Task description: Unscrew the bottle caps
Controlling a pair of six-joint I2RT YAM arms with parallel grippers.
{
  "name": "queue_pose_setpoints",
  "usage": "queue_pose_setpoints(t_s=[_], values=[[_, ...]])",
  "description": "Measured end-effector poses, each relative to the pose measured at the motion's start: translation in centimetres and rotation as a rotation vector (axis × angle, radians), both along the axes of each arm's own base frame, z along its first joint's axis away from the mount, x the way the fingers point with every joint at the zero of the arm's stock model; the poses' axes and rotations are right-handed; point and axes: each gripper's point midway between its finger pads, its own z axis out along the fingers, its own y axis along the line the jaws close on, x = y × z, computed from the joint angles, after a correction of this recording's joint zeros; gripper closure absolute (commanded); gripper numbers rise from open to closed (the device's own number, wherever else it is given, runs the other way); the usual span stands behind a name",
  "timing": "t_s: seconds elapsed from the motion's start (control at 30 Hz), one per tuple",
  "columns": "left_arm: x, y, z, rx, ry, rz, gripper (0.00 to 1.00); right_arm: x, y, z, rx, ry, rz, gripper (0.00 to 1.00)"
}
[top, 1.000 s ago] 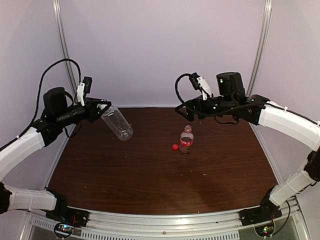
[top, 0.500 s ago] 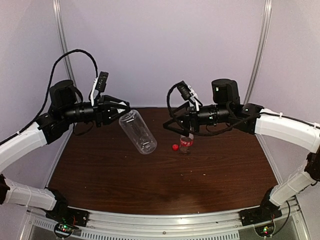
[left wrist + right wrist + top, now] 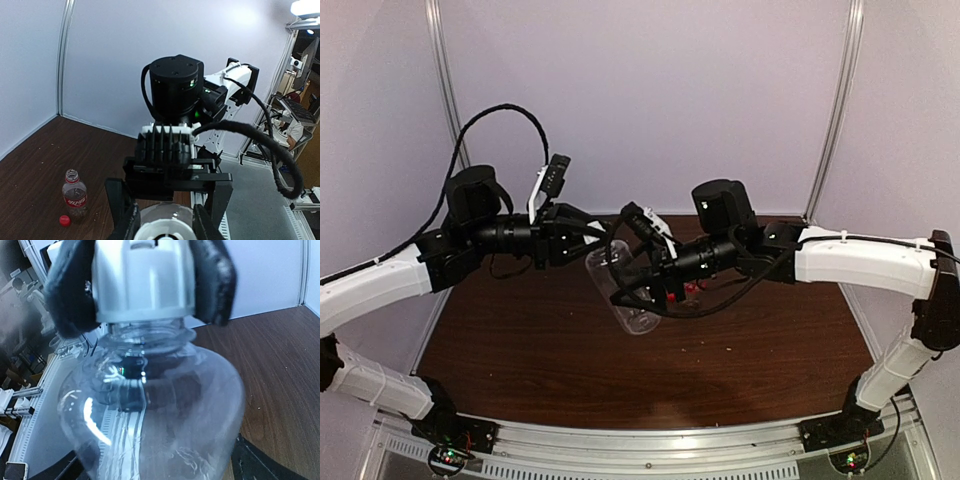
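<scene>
The small round white plastic screw cap (image 3: 142,280), on the taller plain clear plastic bottle (image 3: 635,305), was clamped in the left gripper (image 3: 590,240), the bottle tilted in the air above the dark wooden table (image 3: 520,350); the right gripper (image 3: 628,275) straddled its body, jaws wide apart; the shorter red-labelled bottle (image 3: 74,196) stood uncapped on the table, the small red cap (image 3: 64,220) just beside it.

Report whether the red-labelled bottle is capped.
Uncapped: the red-labelled bottle has a bare neck, and the red cap lies on the table beside it.
</scene>
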Motion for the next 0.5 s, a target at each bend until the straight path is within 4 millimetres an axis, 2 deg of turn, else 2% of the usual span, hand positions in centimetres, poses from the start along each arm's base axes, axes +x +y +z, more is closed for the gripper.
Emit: queue_pose_setpoints(t_s=[0.23,0.5], values=[[-0.21,-0.64,0.38,-0.024,0.004,-0.018,1.0,-0.99,0.64,-0.51,-0.009,-0.013,0.038,0.23],[0.01,-0.92,0.23,-0.029,0.007,-0.02,1.0,-0.92,0.79,-0.07,0.011,-0.028,0.039,0.21]])
